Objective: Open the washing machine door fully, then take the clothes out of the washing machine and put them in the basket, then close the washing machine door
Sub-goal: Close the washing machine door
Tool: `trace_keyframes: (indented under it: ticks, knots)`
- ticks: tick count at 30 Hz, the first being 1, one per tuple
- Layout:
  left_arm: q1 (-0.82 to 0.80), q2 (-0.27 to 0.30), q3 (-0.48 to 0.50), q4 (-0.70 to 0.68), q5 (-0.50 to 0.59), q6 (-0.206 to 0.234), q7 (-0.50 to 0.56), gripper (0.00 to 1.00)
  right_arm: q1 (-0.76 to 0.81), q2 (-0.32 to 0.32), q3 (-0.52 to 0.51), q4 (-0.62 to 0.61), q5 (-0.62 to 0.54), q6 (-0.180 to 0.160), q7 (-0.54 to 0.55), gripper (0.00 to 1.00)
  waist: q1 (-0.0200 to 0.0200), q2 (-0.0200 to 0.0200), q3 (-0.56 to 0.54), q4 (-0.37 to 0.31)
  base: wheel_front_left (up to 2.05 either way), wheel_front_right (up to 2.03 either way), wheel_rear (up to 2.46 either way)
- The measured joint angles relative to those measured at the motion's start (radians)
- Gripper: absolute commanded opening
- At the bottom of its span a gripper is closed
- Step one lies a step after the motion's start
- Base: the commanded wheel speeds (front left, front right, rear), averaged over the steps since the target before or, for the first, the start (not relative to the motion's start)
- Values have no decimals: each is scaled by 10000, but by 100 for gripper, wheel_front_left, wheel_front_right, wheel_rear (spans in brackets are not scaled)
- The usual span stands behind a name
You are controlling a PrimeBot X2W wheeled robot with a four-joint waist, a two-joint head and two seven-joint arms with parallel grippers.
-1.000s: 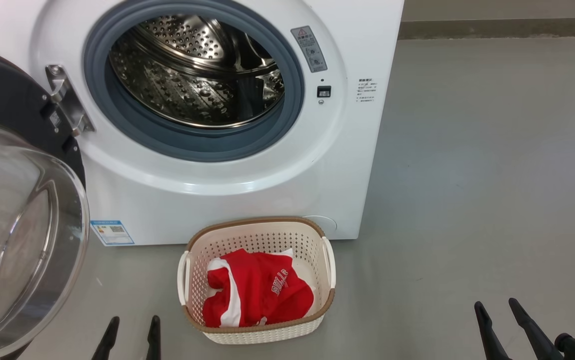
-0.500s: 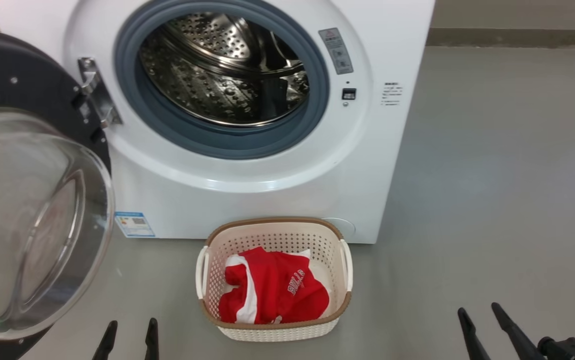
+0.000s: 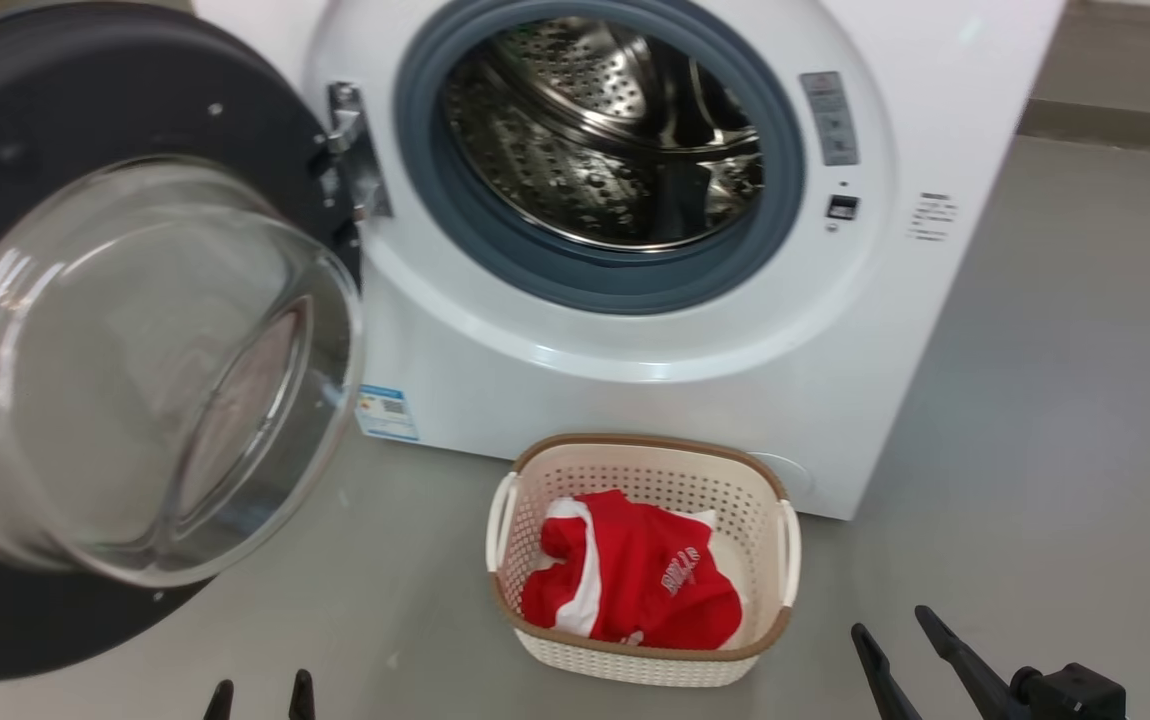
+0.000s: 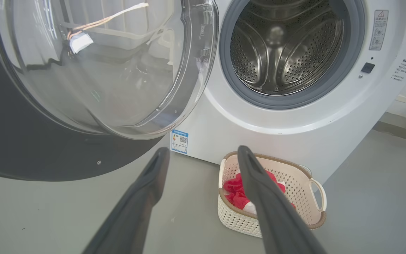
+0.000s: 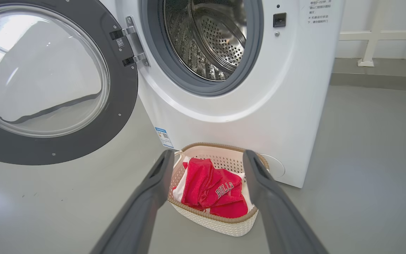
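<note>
Currently the left gripper point(image 3: 261, 690) and right gripper point(image 3: 890, 622) sit low before the machine, fingers pointing forward, both spread wide and holding nothing. The clothes point(image 3: 635, 585) lie in the basket point(image 3: 635, 443), just before the washing machine point(image 3: 635, 385), with the washing machine door point(image 3: 85, 90) swung open. Against the earlier frame only the camera and both grippers have shifted; nothing else moved.

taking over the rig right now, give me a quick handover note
Grippers: left gripper open and empty, left of the basket; right gripper open and empty, to its right.
Things: washing machine door swung wide open on its hinge; drum looks empty; red clothes lie in the basket, on the floor before the washing machine.
Done: door opened, clothes moved.
Left: close the washing machine door.
</note>
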Motion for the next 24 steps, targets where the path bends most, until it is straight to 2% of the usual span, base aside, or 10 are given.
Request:
trace_keyframes:
  ticks: [13, 24]
  knots:
    - [355, 15, -67, -98, -326, 491, 0, 100, -404, -169, 844, 276, 142, 0, 0, 100, 0, 0, -87, 1698, 0, 0, 0]
    - [641, 23, -40, -631, -884, 936, 0, 100, -1489, -405, 1850, 639, 334, 0, 0, 100, 0, 0, 214, 2220, 0, 0, 0]
